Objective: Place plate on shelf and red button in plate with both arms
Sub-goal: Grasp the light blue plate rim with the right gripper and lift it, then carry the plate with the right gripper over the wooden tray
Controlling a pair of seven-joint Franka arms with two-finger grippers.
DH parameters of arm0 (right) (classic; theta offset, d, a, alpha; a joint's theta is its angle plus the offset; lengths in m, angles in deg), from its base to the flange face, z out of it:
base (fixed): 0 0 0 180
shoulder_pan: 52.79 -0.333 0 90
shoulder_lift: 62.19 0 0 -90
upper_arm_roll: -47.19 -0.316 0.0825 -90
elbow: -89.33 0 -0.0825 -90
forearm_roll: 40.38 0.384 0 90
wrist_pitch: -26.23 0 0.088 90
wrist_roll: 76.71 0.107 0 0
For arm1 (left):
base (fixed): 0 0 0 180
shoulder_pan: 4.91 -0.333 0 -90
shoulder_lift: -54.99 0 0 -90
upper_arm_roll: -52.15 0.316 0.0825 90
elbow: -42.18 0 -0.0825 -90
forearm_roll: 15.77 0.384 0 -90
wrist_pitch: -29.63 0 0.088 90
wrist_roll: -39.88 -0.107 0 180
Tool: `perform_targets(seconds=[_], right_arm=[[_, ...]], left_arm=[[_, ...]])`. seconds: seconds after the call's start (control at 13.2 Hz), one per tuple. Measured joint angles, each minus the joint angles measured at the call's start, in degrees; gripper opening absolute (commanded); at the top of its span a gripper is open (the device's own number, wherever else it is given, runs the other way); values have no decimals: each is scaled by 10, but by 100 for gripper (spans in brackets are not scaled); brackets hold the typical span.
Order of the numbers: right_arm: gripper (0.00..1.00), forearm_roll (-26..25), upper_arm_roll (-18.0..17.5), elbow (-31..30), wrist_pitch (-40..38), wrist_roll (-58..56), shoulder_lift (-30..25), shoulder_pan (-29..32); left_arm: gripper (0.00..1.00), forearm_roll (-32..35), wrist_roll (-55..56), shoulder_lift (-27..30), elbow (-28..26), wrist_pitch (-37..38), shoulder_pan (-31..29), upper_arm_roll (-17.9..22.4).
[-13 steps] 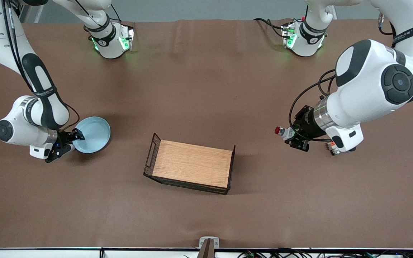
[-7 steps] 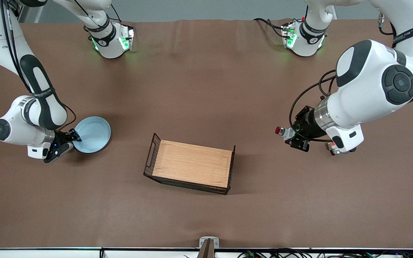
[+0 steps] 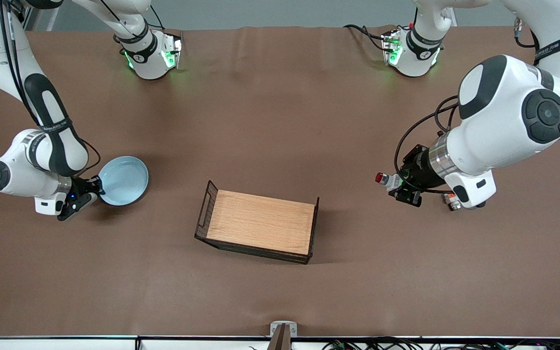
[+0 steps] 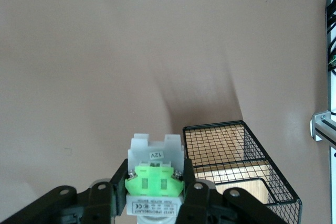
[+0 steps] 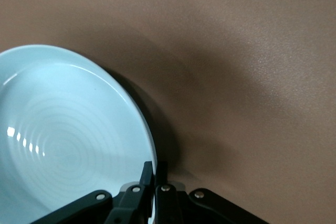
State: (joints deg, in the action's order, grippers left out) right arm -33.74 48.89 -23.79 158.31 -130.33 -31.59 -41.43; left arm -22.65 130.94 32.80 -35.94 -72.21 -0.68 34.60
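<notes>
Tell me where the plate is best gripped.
By its raised rim, from the edge toward the right arm's end of the table: the plate is too wide to span. The right hand is shut on the rim there, one finger inside, one outside.

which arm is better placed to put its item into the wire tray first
Probably the left. The left gripper holds the red button closer to the wire tray than the right gripper, which pinches the plate by its rim.

The round, pale blue glossy plate (image 3: pixel 123 180), pinched at its rim by the right gripper (image 3: pixel 96 187), now sits slightly farther toward the right arm's end. The left gripper (image 3: pixel 398 185), clamping the small grey-white, green-blocked red button (image 3: pixel 388 180), holds still.
</notes>
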Motion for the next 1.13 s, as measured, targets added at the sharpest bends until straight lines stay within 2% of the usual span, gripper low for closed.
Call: perform_targets(seconds=[0.38, 0.68, 0.98, 1.13], right_arm=[[0, 10, 7, 42, -104, 35, -2, 0], [0, 32, 6, 77, -198, 104, -29, -7], [0, 55, 4, 150, -355, 266, -65, -42], [0, 76, 3, 168, -390, 351, -90, -67]], left_arm=[[0, 0, 0, 0, 0, 0, -1, 0], [0, 0, 0, 0, 0, 0, -1, 0], [0, 0, 0, 0, 0, 0, -1, 0], [0, 0, 0, 0, 0, 0, -1, 0]])
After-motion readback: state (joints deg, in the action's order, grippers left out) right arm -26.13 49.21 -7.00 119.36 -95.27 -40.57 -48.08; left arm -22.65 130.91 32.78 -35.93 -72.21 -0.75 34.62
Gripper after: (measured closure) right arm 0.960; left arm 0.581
